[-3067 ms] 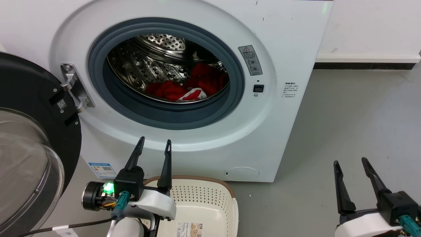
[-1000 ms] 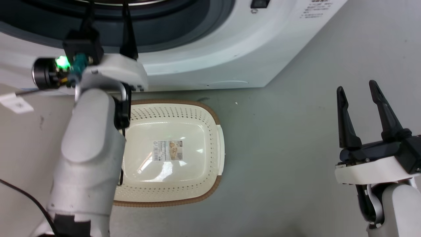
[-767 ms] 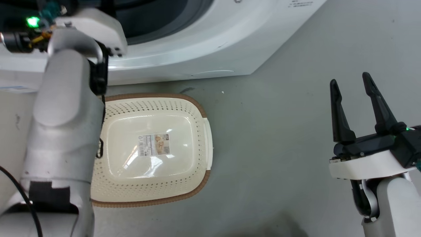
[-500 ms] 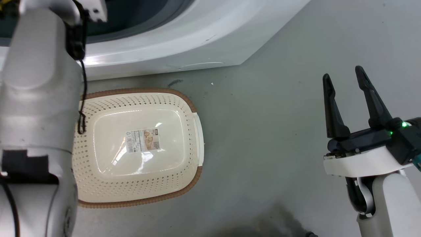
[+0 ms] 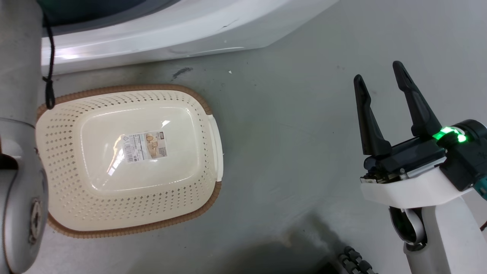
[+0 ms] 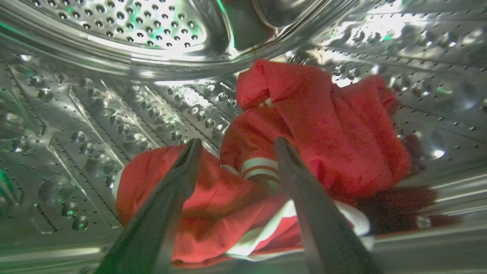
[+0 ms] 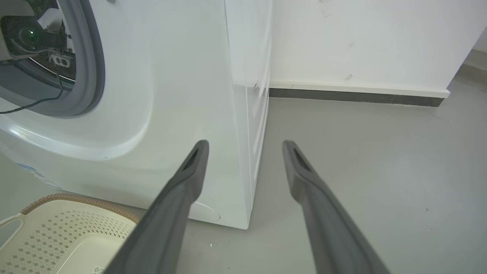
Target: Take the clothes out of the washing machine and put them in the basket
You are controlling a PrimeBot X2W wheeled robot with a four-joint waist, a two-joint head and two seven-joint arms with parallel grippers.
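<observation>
Inside the washing machine's shiny perforated drum [image 6: 114, 45], my left gripper [image 6: 239, 141] stands open, its two fingers just short of the red clothes [image 6: 312, 125], one with white stripes. In the head view, my pale left forearm [image 5: 19, 114] reaches up past the washing machine's white front [image 5: 171, 30]. The cream basket [image 5: 125, 88] sits on the floor before the machine, its bare bottom showing a paper label. My right gripper [image 5: 377, 71] hovers open over the floor to the right, holding nothing. The right wrist view shows the same gripper [image 7: 246, 142], the machine [image 7: 171, 95] and the basket's corner [image 7: 68, 228].
Grey floor [image 5: 285, 133] spreads between the basket and my right arm. A white wall with a dark skirting strip [image 7: 354, 97] stands behind and right of the machine. A black cable [image 5: 48, 57] hangs along my left forearm. Part of my base [image 5: 354, 258] shows at the bottom.
The head camera has tipped down and the picture has shifted, so the drum has left the head view. My left arm has reached forward into the machine. The right gripper stays open.
</observation>
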